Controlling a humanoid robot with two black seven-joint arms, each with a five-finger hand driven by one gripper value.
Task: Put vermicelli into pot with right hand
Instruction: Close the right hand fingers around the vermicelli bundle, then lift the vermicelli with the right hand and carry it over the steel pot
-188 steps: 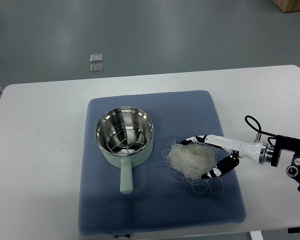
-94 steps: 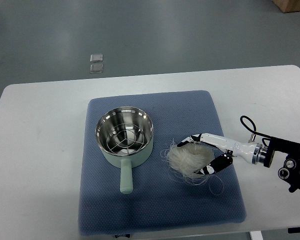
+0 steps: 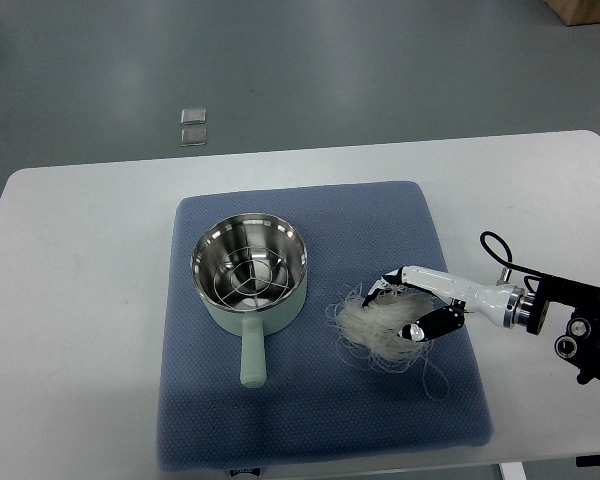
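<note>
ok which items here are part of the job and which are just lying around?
In the job:
- vermicelli, loose nest on the mat
- pot, mint green, wire rack inside
- right hand, fingers closing round the vermicelli

Lying about:
- blue mat under both
- white table
- two small clear squares on the floor beyond the table

We take this for a lab or test room: a plain white table (image 3: 80, 300) on bare grey floor (image 3: 380, 70), a blue mat (image 3: 320, 400) as staged work surface, a robot arm (image 3: 570, 315) with exposed cable (image 3: 500, 255).
</note>
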